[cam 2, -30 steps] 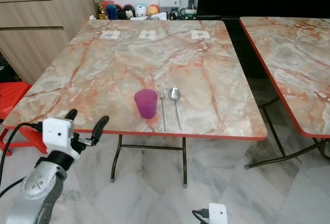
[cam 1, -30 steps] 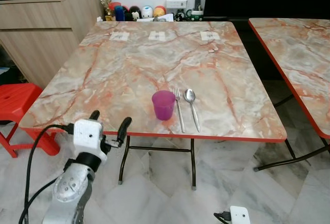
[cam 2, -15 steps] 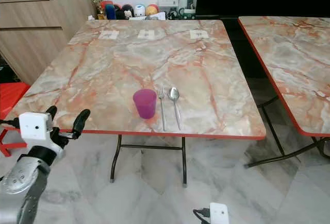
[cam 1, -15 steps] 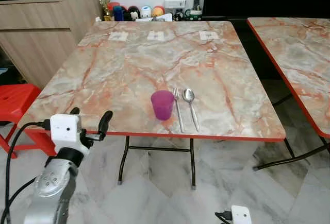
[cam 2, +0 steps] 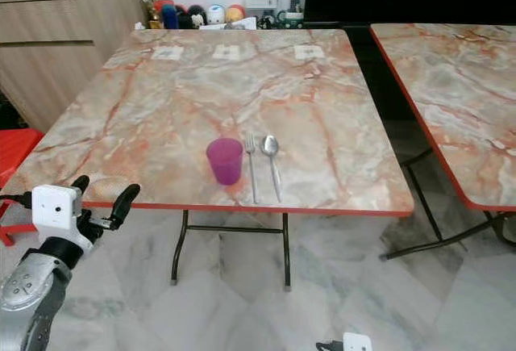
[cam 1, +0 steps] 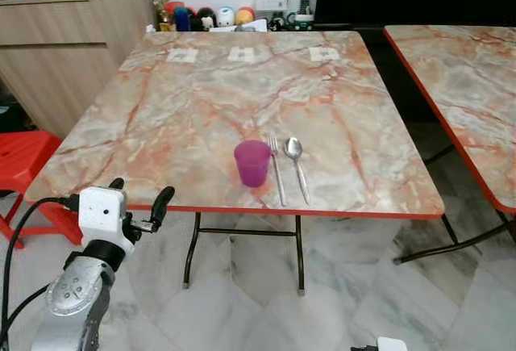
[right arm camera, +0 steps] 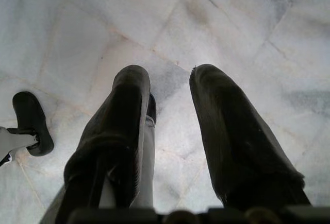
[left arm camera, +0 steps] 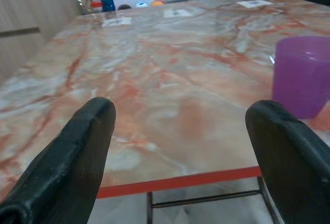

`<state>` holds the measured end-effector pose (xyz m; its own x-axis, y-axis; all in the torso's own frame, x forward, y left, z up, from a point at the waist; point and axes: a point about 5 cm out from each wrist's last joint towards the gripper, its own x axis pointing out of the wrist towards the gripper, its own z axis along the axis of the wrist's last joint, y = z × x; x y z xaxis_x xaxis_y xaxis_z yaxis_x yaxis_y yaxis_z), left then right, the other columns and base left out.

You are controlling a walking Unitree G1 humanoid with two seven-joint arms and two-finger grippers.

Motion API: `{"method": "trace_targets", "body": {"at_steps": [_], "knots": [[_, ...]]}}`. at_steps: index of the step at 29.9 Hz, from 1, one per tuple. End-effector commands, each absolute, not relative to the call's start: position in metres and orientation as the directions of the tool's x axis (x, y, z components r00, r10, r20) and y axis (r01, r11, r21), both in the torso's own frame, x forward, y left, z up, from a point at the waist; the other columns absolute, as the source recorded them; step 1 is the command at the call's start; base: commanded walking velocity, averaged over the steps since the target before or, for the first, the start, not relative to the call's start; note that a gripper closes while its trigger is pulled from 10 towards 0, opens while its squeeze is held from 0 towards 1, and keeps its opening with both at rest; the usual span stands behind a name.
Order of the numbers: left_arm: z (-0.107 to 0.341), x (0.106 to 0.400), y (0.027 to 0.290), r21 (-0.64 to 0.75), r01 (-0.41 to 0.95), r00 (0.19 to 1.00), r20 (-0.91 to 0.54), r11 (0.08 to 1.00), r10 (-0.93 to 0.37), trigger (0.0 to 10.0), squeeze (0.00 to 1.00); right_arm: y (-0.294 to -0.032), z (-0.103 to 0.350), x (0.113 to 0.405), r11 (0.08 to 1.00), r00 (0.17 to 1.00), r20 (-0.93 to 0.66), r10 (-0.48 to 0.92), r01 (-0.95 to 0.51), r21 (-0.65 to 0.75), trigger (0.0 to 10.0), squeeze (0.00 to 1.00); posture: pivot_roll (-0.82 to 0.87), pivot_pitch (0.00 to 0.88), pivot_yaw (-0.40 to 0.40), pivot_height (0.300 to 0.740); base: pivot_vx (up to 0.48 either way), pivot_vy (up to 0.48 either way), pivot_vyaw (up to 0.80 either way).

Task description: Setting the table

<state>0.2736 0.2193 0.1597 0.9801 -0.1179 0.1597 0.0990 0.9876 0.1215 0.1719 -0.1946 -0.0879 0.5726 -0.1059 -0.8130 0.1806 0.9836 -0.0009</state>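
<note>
Marble-patterned and edged in red, the table (cam 1: 201, 101) stands on a pale tiled floor (cam 1: 258, 302), with a wooden cabinet (cam 1: 64, 36) off to the robot's left and a second table (cam 1: 468, 85) of the same kind to its right. Along the far wall sits a row of small coloured toys and cups (cam 1: 201, 18) (too small to tell apart).

Raised just short of the table's near edge, the left gripper (cam 1: 139, 199) has its two black fingers (left arm camera: 77, 152) spread wide apart with nothing between them. From this gripper, the purple cup (cam 1: 252, 163) stands upright ahead and to its right, well onto the tabletop and apart from the fingers. Just beyond the cup on that same side lie a fork (cam 1: 276, 170) and then a spoon (cam 1: 297, 165), side by side, handles pointing toward the near edge. Three small paper cards (cam 1: 242, 55) lie in a row far ahead, near the table's far edge.

Low down, the right gripper (right arm camera: 170, 80) points at the floor tiles, its fingers (right arm camera: 227, 136) parted by a narrow gap and holding nothing.
</note>
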Motion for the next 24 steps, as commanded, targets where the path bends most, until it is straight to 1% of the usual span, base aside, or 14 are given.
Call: {"method": "trace_targets", "body": {"at_steps": [1,7,11,20,24], "knots": [[0.159,0.2721,0.222,0.097,0.075,0.982,0.163,0.992,-0.09,10.0,0.0,-0.1954,-0.0908,0.1652,0.979,0.557,-0.823,-0.113,0.202,0.002,10.0,0.0,0.06,0.172,0.014,0.74,0.0,0.0,0.0],[0.1612,0.2713,0.2221,0.095,0.072,0.981,0.174,0.993,-0.088,10.0,0.0,-0.192,-0.0904,0.1673,0.983,0.559,-0.824,-0.096,0.182,0.009,10.0,0.0,0.09,0.187,0.005,0.74,0.0,0.0,-0.07],[0.1621,0.268,0.2252,0.081,0.044,0.98,0.188,0.996,-0.059,10.0,0.0,-0.1908,-0.0902,0.1684,0.986,0.557,-0.826,-0.089,0.167,0.006,10.0,0.0,0.1,0.181,0.002,0.74,0.0,0.0,-0.79],[0.1628,0.272,0.2227,0.08,0.039,0.98,0.189,0.996,-0.054,10.0,0.0,-0.1889,-0.0899,0.1697,0.987,0.559,-0.825,-0.084,0.163,0.01,10.0,0.0,0.1,0.172,0.001,0.74,0.0,0.0,-0.79],[0.1683,0.2728,0.2244,0.067,0.017,0.975,0.22,0.998,-0.032,10.0,0.0,-0.1878,-0.0904,0.1691,0.987,0.557,-0.827,-0.08,0.159,0.012,10.0,0.0,0.1,0.167,0.006,0.74,0.0,0.0,-0.77]]}}
